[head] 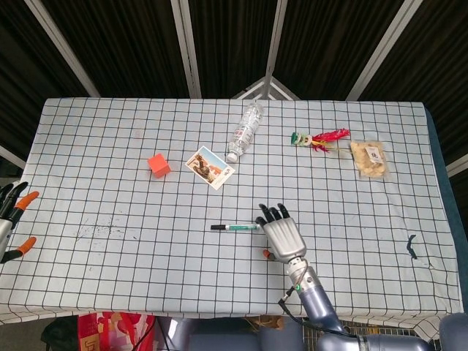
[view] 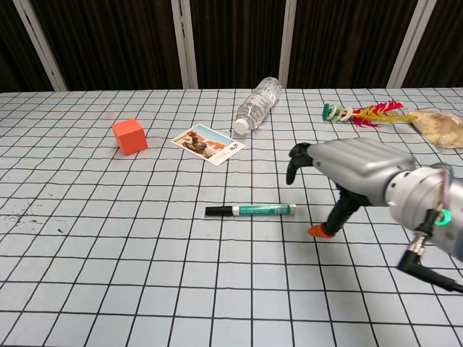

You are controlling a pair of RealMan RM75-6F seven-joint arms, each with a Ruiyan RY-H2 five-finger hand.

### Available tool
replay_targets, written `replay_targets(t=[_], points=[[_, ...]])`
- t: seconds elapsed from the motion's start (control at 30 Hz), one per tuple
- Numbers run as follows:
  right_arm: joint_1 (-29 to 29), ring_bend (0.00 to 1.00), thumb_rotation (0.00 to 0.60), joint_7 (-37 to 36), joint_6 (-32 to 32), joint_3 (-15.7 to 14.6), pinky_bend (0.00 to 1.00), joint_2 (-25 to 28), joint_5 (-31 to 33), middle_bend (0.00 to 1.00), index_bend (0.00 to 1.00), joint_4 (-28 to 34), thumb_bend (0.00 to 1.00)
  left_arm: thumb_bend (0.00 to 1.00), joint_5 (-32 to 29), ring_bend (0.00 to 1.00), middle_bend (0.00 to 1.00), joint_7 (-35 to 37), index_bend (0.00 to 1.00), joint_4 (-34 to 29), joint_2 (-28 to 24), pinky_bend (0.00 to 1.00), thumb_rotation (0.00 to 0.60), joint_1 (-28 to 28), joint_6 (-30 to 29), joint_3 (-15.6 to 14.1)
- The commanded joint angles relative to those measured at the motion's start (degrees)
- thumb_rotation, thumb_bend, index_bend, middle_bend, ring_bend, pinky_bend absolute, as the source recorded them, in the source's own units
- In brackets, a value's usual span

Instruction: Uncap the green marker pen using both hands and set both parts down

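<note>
Fingers of the right hand (head: 281,232) hang spread and empty over the middle of the tabletop, just right of the green marker pen (head: 235,227), which lies capped on the cloth. At the left edge, the left hand (head: 10,219) is splayed, holding nothing. Farther back sit an orange cube (head: 159,164), a photo card (head: 210,167) and a toppled bottle (head: 246,131).

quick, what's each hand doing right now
Left hand: open, holding nothing, at the table's left edge.
Right hand: open, fingers spread, holding nothing, beside the green marker pen.
</note>
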State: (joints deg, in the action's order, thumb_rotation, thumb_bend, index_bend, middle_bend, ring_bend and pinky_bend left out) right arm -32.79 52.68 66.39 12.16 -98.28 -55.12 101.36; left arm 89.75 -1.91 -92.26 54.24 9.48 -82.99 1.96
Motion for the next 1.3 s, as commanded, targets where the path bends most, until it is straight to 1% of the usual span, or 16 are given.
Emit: replay_targets(t=[0.03,0.27,0.5,0.67,0.87,1.1,1.3], points=[[-3.23,0.17,0.600,3.26,-0.14,1.41,0.10,-3.89,3.79,0.10,0.32,-2.94,0.23,0.33,-0.29,0.00,0.02,-0.28,0.14,0.21,0.09,0.01,0.600,0.11,0.38,0.00],[-7.48,0.17,0.600,5.69,-0.27,3.08,0.10,-8.25,8.21,0.10,0.33,-7.49,0.30,0.33,-0.91,0.00,0.02,0.73,0.14,1.81,0.31,0.01,0.600,-0.01,0.06,0.34],[-10.89,0.17,0.600,6.92,-0.85,4.55,0.10,-10.04,11.64,0.11,0.34,-10.85,0.39,0.33,-1.78,0.00,0.02,0.57,0.14,2.57,0.70,0.01,0.600,-0.05,0.61,0.34],[-12.62,0.17,0.600,7.62,-0.87,4.98,0.10,-10.61,13.50,0.10,0.34,-12.23,0.40,0.33,-2.05,0.00,0.02,0.80,0.14,3.19,0.84,0.01,0.600,-0.07,0.64,0.42],[-13.87,0.17,0.600,6.85,-0.94,4.37,0.10,-11.30,14.59,0.10,0.34,-13.79,0.40,0.33,-2.27,0.00,0.02,0.54,0.14,3.43,0.99,0.00,0.600,-0.25,0.43,0.44],[-14.60,0.17,0.600,5.75,-0.57,3.70,0.10,-11.51,15.25,0.11,0.39,-15.42,0.40,0.33,-2.62,0.00,0.02,0.98,0.14,3.99,0.87,0.01,0.600,-0.50,0.32,0.45],[-14.47,0.17,0.600,4.20,-0.82,2.89,0.10,-10.97,15.64,0.11,0.41,-16.26,0.40,0.33,-2.87,0.00,0.02,1.07,0.14,4.18,0.80,0.01,0.600,-0.53,0.26,0.61]])
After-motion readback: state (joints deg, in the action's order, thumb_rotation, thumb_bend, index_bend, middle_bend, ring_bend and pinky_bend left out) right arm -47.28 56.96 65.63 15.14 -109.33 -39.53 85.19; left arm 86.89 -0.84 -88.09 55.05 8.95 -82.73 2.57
